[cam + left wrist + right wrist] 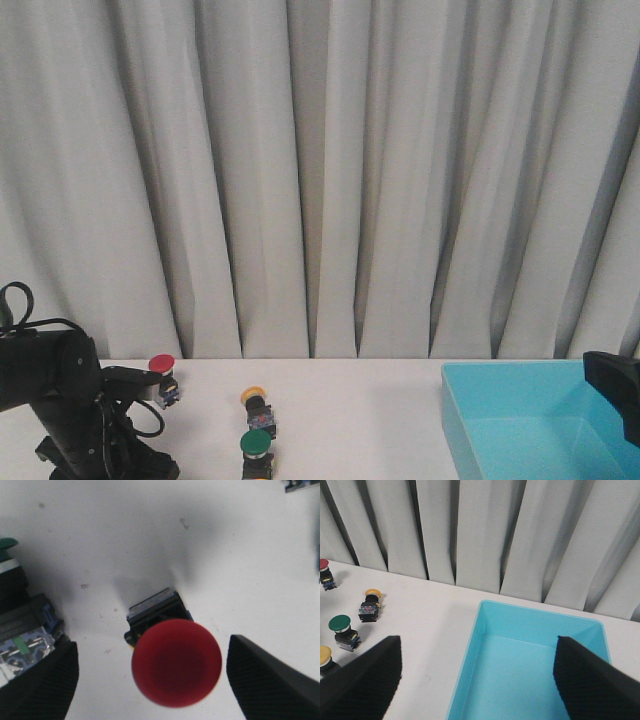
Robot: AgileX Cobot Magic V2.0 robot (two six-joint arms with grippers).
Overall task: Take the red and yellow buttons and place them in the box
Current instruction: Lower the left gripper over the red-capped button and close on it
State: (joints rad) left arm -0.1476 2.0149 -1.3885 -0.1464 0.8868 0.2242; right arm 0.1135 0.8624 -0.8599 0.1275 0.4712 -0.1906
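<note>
The light blue box (pixel 535 665) is parked at about 4 o'clock on the table, nothing seen inside yet. The left gripper (pixel 152 672) is spread wide around a red button (pixel 176 662), not gripped. A green button (pixel 7 555) sits just beside one finger, so it could easily get bumped or pinched too. The right gripper (pixel 477 680) is also held wide, over the box.
</note>
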